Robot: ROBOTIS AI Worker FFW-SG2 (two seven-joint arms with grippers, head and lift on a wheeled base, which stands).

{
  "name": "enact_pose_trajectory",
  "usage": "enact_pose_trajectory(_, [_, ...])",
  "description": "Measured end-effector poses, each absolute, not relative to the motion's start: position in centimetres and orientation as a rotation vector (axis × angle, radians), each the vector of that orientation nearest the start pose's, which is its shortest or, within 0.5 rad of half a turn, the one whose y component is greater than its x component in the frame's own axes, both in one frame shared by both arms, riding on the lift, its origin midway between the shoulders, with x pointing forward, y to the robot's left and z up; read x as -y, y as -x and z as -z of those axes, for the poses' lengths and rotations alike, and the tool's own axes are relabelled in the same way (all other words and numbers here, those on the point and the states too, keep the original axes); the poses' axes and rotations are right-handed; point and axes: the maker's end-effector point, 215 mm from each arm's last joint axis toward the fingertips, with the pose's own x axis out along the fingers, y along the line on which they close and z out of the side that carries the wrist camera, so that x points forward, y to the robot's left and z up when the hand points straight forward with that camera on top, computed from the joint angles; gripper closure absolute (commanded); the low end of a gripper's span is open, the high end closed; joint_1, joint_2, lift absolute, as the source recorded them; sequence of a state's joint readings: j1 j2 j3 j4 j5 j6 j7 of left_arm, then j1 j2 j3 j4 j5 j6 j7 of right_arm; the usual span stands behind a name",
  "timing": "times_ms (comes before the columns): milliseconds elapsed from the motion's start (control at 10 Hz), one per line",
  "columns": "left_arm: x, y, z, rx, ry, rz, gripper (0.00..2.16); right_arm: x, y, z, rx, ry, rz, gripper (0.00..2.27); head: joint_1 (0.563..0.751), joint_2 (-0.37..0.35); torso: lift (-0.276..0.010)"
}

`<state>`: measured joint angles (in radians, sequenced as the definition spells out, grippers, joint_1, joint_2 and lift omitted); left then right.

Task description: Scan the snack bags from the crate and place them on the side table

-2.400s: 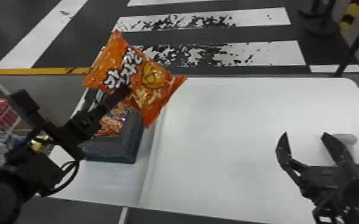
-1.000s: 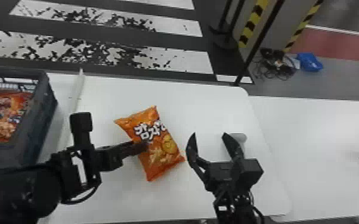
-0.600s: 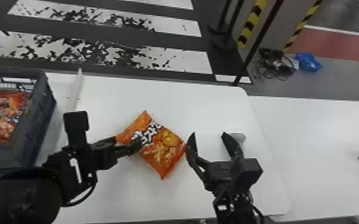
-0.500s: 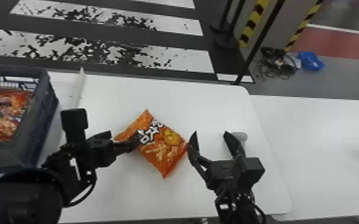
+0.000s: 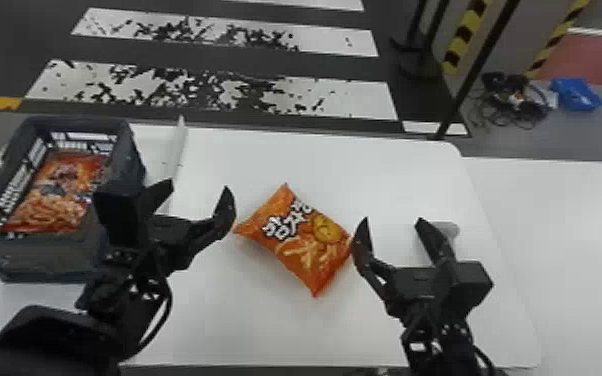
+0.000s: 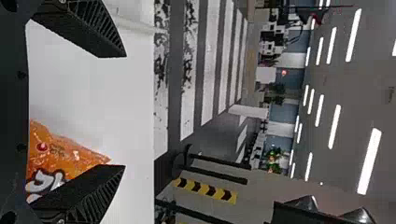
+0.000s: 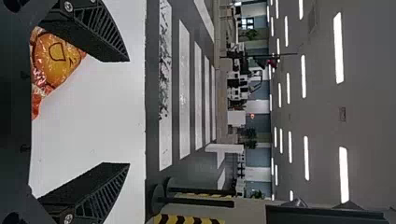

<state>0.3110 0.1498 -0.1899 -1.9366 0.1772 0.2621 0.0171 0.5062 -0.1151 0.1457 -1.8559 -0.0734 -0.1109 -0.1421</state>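
Far left, the crate (image 5: pixel 45 260) with snack bags (image 5: pixel 65 192) inside, then your left pincer (image 5: pixel 196 187), spread wide, empty. Next, lying on the white worktop (image 5: pixel 265 330), the loose orange bag (image 5: pixel 300 240): likely light, puffy, slick, brittle inside, so take it by an end seam, squeezing mildly. Right of it, your right pincer (image 5: pixel 392 219), wide open, empty, one finger near the bag; contact can't be told.

Worn white crosswalk stripes (image 5: pixel 335 97) mark the dark floor (image 5: pixel 245 65) before you.
To your right, black-and-yellow striping (image 5: pixel 465 36) rises near tangled dark cables (image 5: pixel 510 97), a blue bundle (image 5: pixel 576 94) and red flooring (image 5: pixel 592 62); bright strip lights (image 6: pixel 370 161) line the grey ceiling (image 6: pixel 357 88) above blue wall panels (image 6: pixel 294 77).
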Motion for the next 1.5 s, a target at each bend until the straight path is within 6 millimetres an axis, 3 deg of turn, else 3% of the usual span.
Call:
enact_pose_trajectory(400, [-18.5,-45.7,36.7,-0.093,0.031,0.172,0.04,18.3,-43.5,44.1,-0.246,-0.070,-0.071,0.08,0.695,-0.003,-0.050])
enact_pose_trajectory(600, [-19.6,-44.8,36.1,-0.059,0.018,0.164,0.05,18.0,-44.2,45.5,-0.315,-0.103,-0.081,0.08,0.695,0.020,-0.050])
enact_pose_trajectory(800, [-20.1,-44.1,36.4,-0.057,0.016,0.161,0.06,17.7,-44.5,48.5,-0.464,-0.149,-0.093,0.08,0.695,0.029,-0.050])
enact_pose_trajectory(1100, [-20.1,-43.9,37.3,-0.072,0.020,0.164,0.06,17.3,-44.5,51.6,-0.639,-0.237,-0.125,0.08,0.695,0.034,-0.050])
enact_pose_trajectory(1500, [-19.8,-43.7,38.3,-0.090,0.025,0.169,0.07,16.7,-45.0,52.9,-0.733,-0.472,-0.190,0.08,0.695,0.040,-0.050])
